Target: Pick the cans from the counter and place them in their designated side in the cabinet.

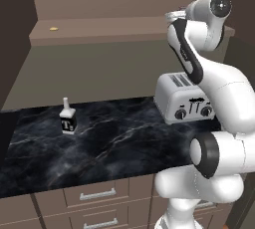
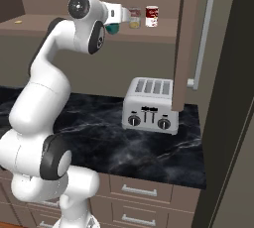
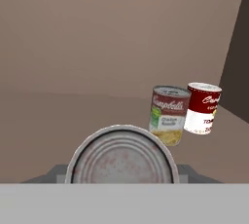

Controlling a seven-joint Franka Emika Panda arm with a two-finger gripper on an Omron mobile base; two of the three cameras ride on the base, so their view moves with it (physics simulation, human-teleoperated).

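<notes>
My gripper (image 2: pixel 118 18) is raised at the cabinet's shelf board (image 2: pixel 149 29) and is shut on the teal-blue can (image 2: pixel 114 28). In the hand view that can's silver lid (image 3: pixel 120 157) sits low between the two fingers. The beige-yellow can (image 3: pixel 168 115) with the red and green label stands upright on the shelf just ahead and to the right; in the right base view this can (image 2: pixel 134 18) is beside my hand. The black marble counter (image 1: pixel 109 143) lies below.
A red-and-white can (image 2: pixel 152 16) stands right of the beige-yellow one. The cabinet's open door (image 2: pixel 191 38) hangs to the right. A silver toaster (image 2: pixel 150 105) and a small dark bottle (image 1: pixel 67 118) stand on the counter. A small yellow object (image 1: pixel 53 28) lies far left on the shelf.
</notes>
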